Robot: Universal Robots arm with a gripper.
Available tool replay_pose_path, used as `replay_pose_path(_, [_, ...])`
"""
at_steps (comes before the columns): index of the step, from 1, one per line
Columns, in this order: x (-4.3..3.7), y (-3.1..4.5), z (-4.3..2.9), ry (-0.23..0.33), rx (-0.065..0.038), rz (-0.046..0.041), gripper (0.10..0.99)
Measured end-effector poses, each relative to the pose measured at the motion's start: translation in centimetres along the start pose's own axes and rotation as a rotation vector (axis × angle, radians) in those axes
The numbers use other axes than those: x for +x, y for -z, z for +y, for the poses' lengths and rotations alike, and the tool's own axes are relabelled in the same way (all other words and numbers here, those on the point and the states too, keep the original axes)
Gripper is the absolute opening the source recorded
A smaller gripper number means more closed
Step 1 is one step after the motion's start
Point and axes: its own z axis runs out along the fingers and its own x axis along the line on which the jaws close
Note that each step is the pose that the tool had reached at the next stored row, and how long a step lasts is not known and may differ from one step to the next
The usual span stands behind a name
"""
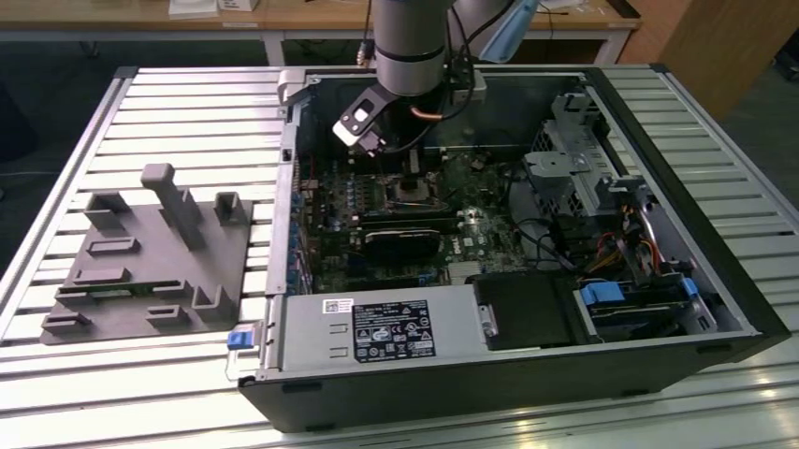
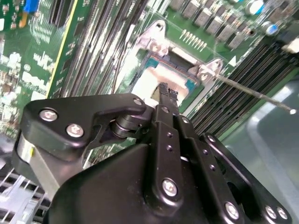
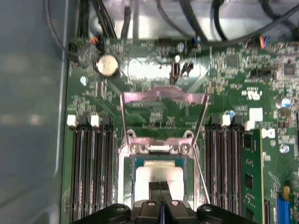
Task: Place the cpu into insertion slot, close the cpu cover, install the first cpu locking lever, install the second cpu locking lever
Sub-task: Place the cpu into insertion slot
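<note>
Partly hidden, the cpu (image 3: 143, 179) lies beneath the gripper (image 3: 160, 185); its fingers pressed together.

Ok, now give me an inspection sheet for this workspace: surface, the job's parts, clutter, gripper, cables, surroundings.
Surface: slatted metal table carrying an open computer case.
Job's things: cpu lies in the insertion slot; cpu cover stands raised; a locking lever sticks out unlatched.
Clutter: grey fixture block beside the case, on the exterior view's left.
Grippers: gripper directly over the cpu, jaws together, nothing seen between them.
Cables: coloured wires inside the case; dark cables along the motherboard's edge.
Surroundings: wooden desks behind the table.
</note>
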Motion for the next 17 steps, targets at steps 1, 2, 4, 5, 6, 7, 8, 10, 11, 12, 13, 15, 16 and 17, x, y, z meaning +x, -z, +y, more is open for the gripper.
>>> replay_pose_path(1, [0.00, -0.03, 0.16, 0.000, 0.020, -0.0004, 0.106])
replay_pose_path(2, [0.00, -0.05, 0.31, 0.000, 0.037, -0.0005, 0.106])
replay_pose_path(4, [0.00, -0.06, 0.57, 0.000, 0.053, -0.0010, 0.106])
replay_pose_path(5, [0.00, -0.06, 0.59, 0.000, 0.053, -0.0010, 0.106])
replay_pose_path(6, [0.00, -0.07, 0.60, 0.000, 0.053, -0.0010, 0.106])
replay_pose_path(7, [0.00, -0.07, 0.63, -0.001, 0.053, -0.0009, 0.106])
replay_pose_path(8, [0.01, -0.08, 0.73, -0.001, 0.053, -0.0010, 0.106])
replay_pose_path(10, [0.01, -0.11, 1.14, -0.002, 0.053, -0.0010, 0.106])
replay_pose_path(11, [0.01, -0.12, 1.35, -0.002, 0.053, -0.0010, 0.106])
replay_pose_path(12, [0.01, -0.13, 1.49, -0.002, 0.053, -0.0010, 0.106])
replay_pose_path(13, [0.01, -0.13, 1.54, -0.002, 0.053, -0.0010, 0.106])
replay_pose_path(15, [0.02, -0.14, 1.56, -0.002, 0.053, -0.0009, 0.106])
replay_pose_path(16, [0.02, -0.12, 1.56, -0.002, 0.053, -0.0011, 0.106])
replay_pose_path(17, [0.02, -0.06, 1.57, -0.002, 0.053, -0.0013, 0.106])
